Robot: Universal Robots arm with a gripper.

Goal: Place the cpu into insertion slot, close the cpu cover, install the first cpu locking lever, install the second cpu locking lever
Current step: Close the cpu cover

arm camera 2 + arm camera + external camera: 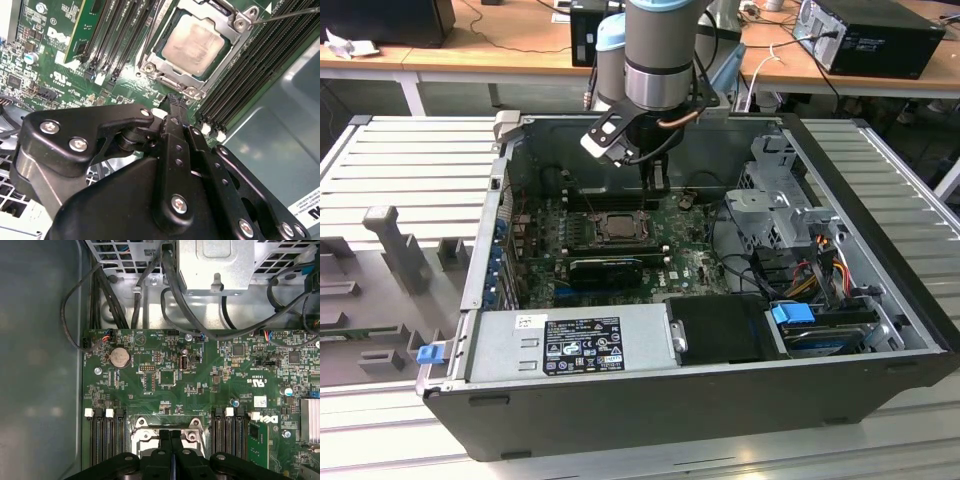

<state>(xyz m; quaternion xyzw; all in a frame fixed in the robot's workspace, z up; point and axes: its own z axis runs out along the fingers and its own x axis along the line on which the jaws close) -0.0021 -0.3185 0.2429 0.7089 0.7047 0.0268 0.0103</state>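
Second wrist view: the cpu (195, 44) lies flat in the slot (159, 47), and the cover (165, 75) lies down over it like a frame. The hand (174, 98) is closed. Its two fingers are pressed together with nothing between them. Its tip is just beside the cover's near edge, low over the green board (50, 65). A thin lever (287, 14) sticks out from a far corner of the cover. I cannot tell if it is hooked down.

What could go wrong? I think the tip could slip off a thin lever and scratch the board, or bump the memory slots (250, 75) next to it. If the hand pushes too hard on the cover, the cpu under it could get hurt. If a lever is not hooked, the cover could pop up.

In the exterior view, the hand (655, 178) hangs inside the case (720, 410), just past the cpu (617, 227) toward the far wall.
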